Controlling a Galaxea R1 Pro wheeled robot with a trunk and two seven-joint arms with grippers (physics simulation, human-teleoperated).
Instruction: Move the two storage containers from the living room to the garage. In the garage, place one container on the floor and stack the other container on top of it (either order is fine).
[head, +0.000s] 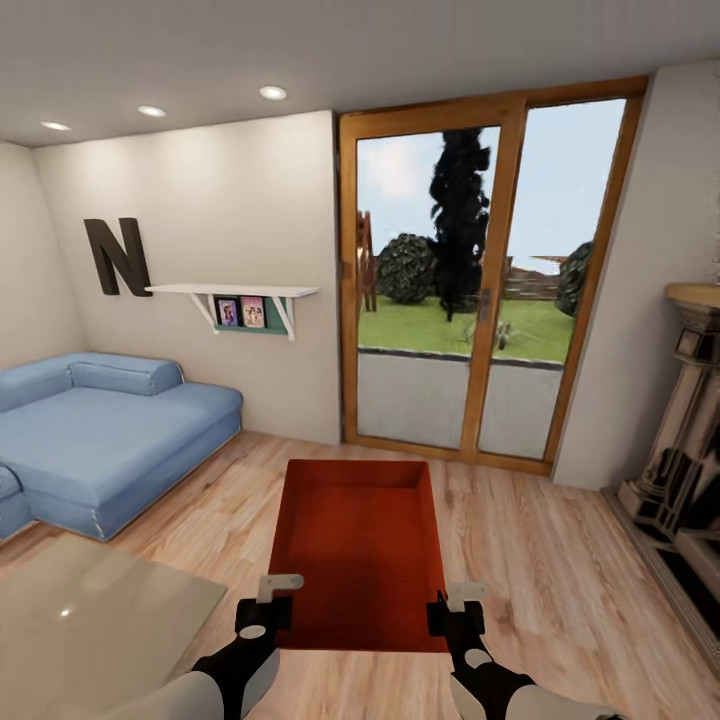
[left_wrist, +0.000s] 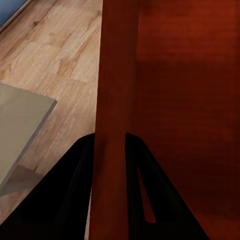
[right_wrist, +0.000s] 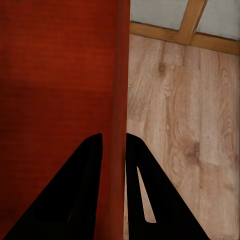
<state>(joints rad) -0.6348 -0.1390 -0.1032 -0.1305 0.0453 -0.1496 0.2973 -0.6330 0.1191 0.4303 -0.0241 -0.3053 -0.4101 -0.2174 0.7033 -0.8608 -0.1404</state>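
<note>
Red-orange storage container (head: 360, 540) held between both grippers, jaws clamping its left and right walls.

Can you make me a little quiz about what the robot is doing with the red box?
1. True or false: the red box is sitting on the blue sofa.
2. How many grippers hold the box? A) none B) one C) two
3. Fill in: the floor under the box is made of light ____ planks.

Key:
1. False. The left gripper and right gripper hold it up in front of the robot, over the floor.
2. C. Each gripper's fingers pinch one side wall.
3. Wood.
</note>
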